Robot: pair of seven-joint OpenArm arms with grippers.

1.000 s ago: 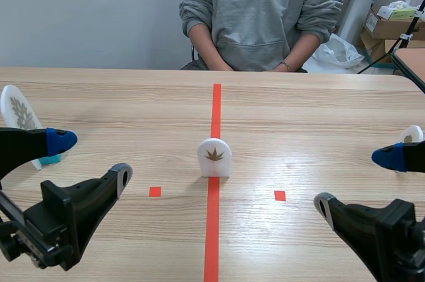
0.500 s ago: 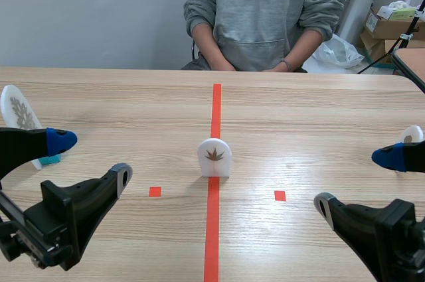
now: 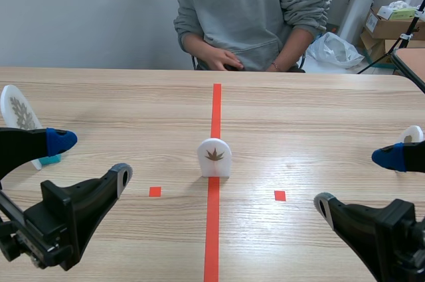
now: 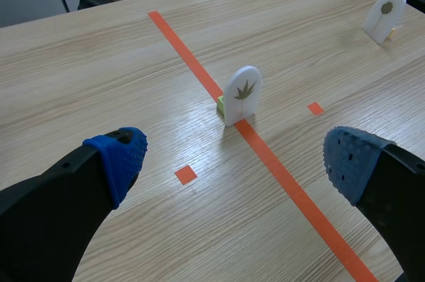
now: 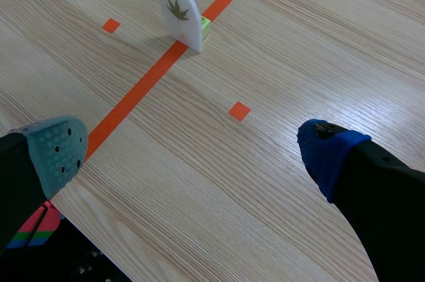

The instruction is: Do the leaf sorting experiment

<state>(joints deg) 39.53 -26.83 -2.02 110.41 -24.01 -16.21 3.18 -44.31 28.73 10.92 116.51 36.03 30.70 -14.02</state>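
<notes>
Scene: white arched card bearing a brown leaf print (image 3: 214, 156) stands upright mid-table on the tape line, presumably presented as the sample to sort. The left end effector (image 3: 92, 157) and right end effector (image 3: 356, 180) flank it nearer the table's near edge, both spread, empty.
Left wrist: card ahead, well apart.
Right wrist: likewise ahead, untouched.

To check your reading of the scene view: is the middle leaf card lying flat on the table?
No, the middle leaf card stands upright on the long orange-red tape line.
</notes>
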